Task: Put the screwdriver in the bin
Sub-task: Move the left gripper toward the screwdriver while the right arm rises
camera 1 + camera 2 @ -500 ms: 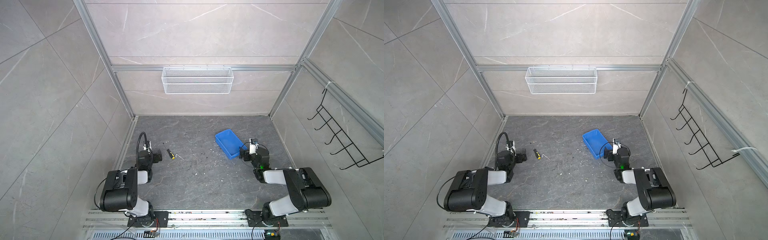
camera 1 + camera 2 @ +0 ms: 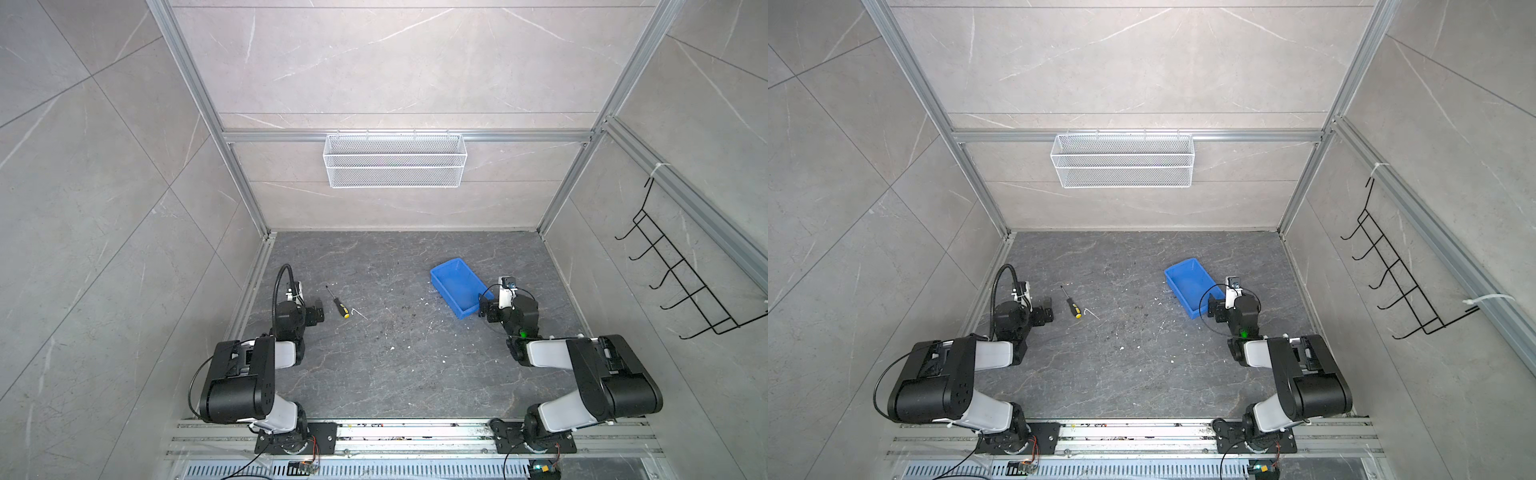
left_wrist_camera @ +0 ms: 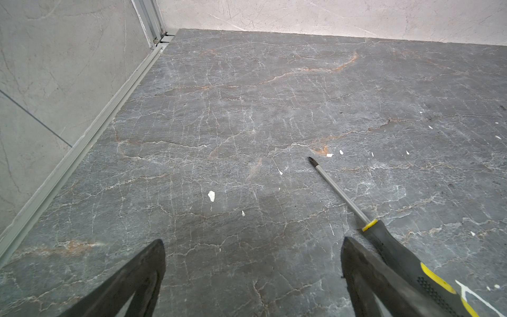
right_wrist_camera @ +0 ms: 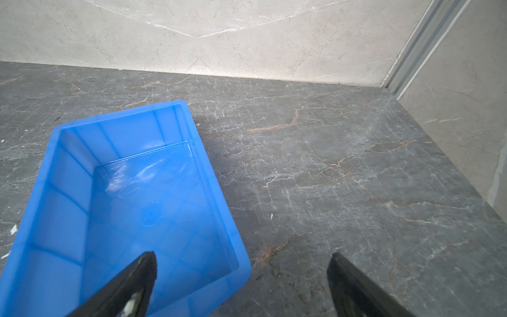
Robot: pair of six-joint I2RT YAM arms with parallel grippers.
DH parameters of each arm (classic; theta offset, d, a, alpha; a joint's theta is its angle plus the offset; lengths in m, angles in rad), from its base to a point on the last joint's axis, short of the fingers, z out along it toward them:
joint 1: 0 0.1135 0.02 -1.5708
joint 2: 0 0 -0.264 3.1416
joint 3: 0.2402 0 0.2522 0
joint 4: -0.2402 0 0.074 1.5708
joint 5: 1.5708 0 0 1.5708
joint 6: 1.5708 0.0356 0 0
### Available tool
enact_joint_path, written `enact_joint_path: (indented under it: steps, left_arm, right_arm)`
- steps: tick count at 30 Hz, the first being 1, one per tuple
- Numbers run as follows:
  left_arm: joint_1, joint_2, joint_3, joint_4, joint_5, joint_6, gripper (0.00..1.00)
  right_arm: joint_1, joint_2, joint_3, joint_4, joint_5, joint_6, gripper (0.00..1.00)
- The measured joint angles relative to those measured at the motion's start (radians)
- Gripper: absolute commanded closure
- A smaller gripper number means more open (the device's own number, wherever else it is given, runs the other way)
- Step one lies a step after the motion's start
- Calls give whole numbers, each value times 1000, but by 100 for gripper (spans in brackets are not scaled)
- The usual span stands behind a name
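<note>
My left tool (image 3: 252, 241) gapes wide, empty, just beside the screwdriver (image 3: 392, 247). It looks light, rigid and likely to roll, so I'd pinch its black handle. Likewise my right tool (image 4: 241, 255) is wide and empty.

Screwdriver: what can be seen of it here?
The screwdriver has a black handle with a yellow collar and yellow end cap, and a thin grey metal shaft with a dark cross tip. It lies flat on the dark stone-look floor, tip away from the robot, unheld, just outside one finger of the open left claw; contact cannot be told. A hex key lies by its cap.
</note>
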Motion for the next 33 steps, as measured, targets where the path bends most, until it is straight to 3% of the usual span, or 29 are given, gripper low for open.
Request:
enact_joint_path:
  steps: [12,18,27,33]
  left_arm:
    - [0,0,0,-1,-1,-1,0]
    - [-1,-43,42,-127,-2,-1,0]
    - [-12,-289,75,-341,-2,-35,0]
    - [-30,-405,138,-578,-25,-100,0]
  right_arm:
    - [0,0,0,0,0,3,1]
    - [0,-24,0,-23,3,7,1]
    - [0,-349,8,-242,26,6,1]
    - [1,-508,82,-465,16,-10,1]
